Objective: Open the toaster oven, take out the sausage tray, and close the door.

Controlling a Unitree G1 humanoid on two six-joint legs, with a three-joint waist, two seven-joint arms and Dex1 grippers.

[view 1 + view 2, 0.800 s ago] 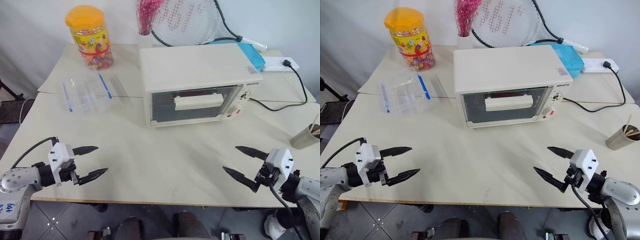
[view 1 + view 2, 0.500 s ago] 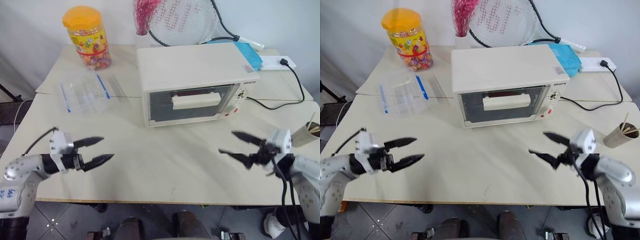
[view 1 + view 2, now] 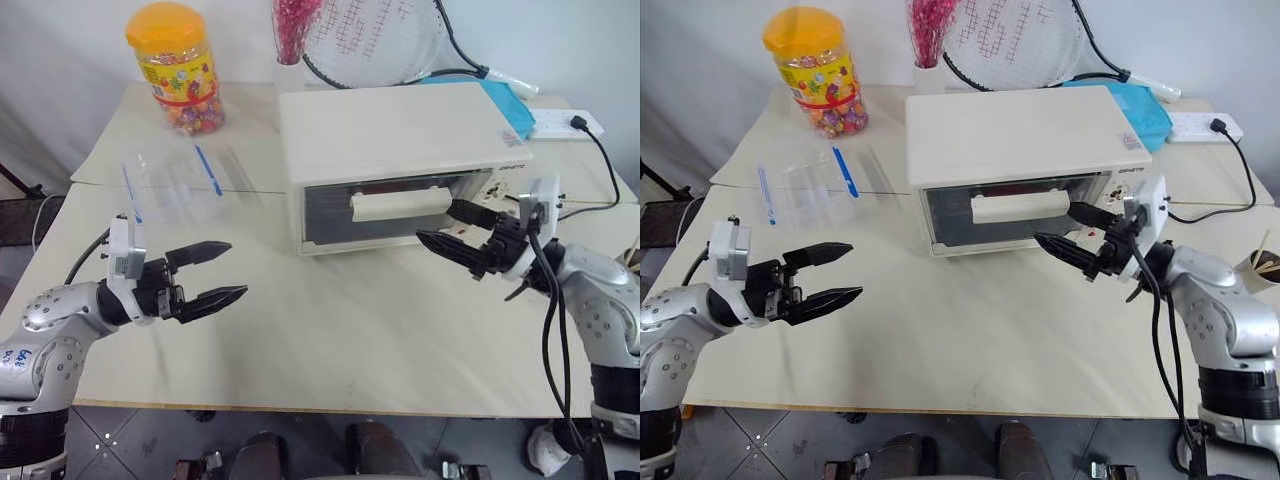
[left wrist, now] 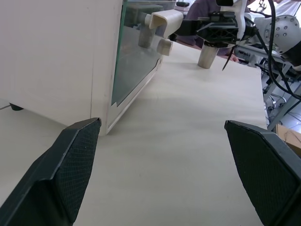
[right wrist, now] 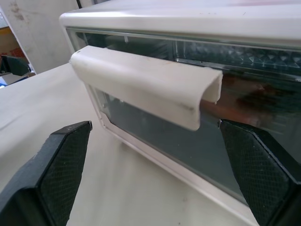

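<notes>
We see one cream-white toaster oven (image 3: pixel 400 160) mid-desk (image 3: pixel 330 320), its glass door (image 3: pixel 385 205) shut, bar handle (image 5: pixel 146 87) across it. Our two claws gape wide, empty: right claw (image 3: pixel 452 228) near the handle, left claw (image 3: pixel 215 275) well apart.

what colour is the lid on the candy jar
Orange, on the candy jar at the table's back left; clearest in the right eye view.

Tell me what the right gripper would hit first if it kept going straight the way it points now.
Most likely the cream horizontal bar handle on the closed glass door of the cream-white toaster oven. The open right gripper points at it from just off its end; depth is uncertain.
</notes>
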